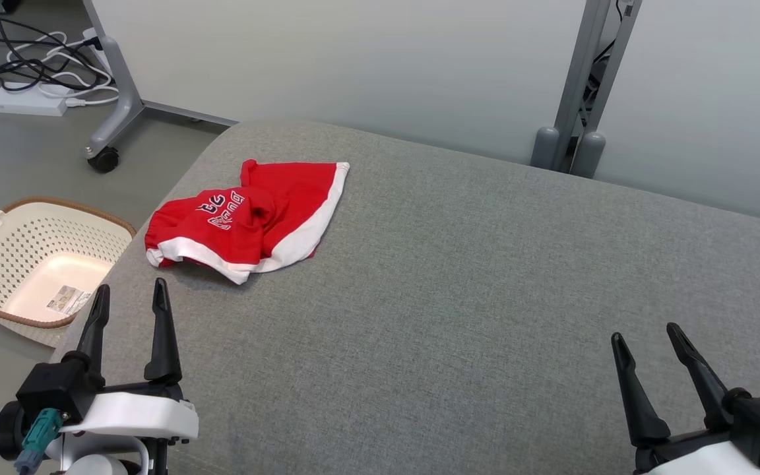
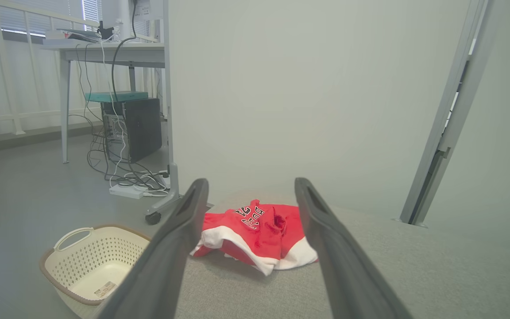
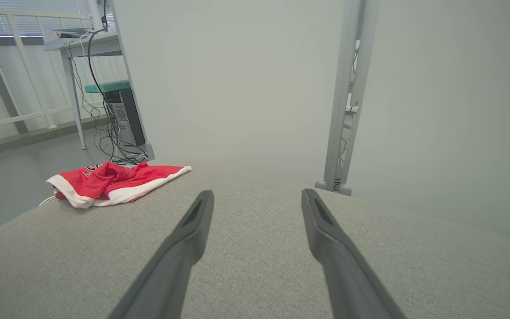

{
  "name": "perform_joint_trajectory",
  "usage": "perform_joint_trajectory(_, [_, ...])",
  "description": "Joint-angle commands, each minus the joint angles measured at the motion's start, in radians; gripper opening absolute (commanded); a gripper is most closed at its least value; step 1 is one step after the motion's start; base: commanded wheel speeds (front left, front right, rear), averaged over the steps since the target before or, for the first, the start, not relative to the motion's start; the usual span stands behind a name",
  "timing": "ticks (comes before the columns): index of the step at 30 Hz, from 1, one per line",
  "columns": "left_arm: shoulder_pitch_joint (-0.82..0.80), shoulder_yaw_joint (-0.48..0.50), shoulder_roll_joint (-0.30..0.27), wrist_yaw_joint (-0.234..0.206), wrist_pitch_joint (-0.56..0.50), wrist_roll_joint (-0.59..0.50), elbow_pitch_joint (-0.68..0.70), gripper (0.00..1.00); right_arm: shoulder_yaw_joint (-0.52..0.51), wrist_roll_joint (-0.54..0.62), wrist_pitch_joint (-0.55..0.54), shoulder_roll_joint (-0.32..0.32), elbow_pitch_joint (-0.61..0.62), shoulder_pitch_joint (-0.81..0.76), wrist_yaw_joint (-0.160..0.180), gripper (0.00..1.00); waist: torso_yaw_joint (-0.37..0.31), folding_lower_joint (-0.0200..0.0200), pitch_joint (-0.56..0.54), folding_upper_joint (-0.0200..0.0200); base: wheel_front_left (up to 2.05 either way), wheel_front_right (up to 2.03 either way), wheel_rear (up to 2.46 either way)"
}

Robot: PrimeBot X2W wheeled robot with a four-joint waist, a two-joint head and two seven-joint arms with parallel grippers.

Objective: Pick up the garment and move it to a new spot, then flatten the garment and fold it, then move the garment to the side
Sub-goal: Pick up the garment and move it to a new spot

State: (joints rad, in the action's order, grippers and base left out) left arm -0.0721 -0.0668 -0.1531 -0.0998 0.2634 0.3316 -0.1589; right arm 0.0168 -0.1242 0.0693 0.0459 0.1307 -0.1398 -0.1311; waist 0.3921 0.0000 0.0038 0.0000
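garment [image 1: 248, 218] | red, white trim | crumpled on grey surface [image 1: 459, 303]

wall: pale grey-green partition panels [image 1: 386, 66] behind grey fabric counter [image 1: 452, 297] | frame: grey metal upright [image 1: 584, 86] between panels, castered leg [image 1: 113, 132] at left | floor: grey [image 1: 10, 171]; cream perforated basket [image 1: 24, 244], white power strip [image 1: 27, 102], tangled cables [image 1: 24, 53] | beyond: desk [image 2: 104, 51], dark computer tower [image 2: 135, 128], window blinds [image 2: 16, 17] | light: soft, even
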Motion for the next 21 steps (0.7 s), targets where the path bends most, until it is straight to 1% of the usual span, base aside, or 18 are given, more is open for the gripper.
perform_joint_trajectory(1, [-0.018,0.009,0.001,0.009,0.002,-0.013,-0.002,1.00,0.002,-0.001,-0.007,0.005,0.001,0.010,0.001,1.00,0.004,0.0000,0.003,0.0000,0.00,0.00,0.00])
perform_joint_trajectory(7, [-0.046,0.030,0.015,0.027,0.002,-0.023,-0.003,1.00,0.007,0.007,-0.017,0.005,0.004,0.024,0.001,1.00,0.001,0.0000,0.023,0.0000,0.00,0.00,0.00])
perform_joint_trajectory(10, [-0.098,0.040,0.003,0.038,0.002,-0.022,-0.016,1.00,0.009,0.009,-0.023,0.005,0.011,0.035,0.001,1.00,-0.006,0.0000,0.044,0.0000,0.00,0.00,0.00])
perform_joint_trajectory(13, [-0.191,0.048,-0.019,0.042,-0.006,-0.026,-0.061,1.00,0.004,0.023,-0.032,0.006,0.026,0.051,0.001,1.00,-0.009,0.0000,0.078,0.0000,0.00,0.00,0.00])
perform_joint_trajectory(16, [-0.305,0.060,-0.042,0.058,-0.039,-0.003,-0.164,1.00,0.014,0.042,-0.044,0.005,0.042,0.072,0.001,1.00,-0.020,0.0000,0.117,0.0000,0.00,0.00,0.00])
perform_joint_trajectory(21, [-0.489,0.081,-0.079,0.103,-0.090,0.045,-0.407,1.00,0.034,0.067,-0.058,0.010,0.069,0.119,0.001,1.00,-0.062,0.0000,0.198,0.0000,0.00,0.00,0.00])
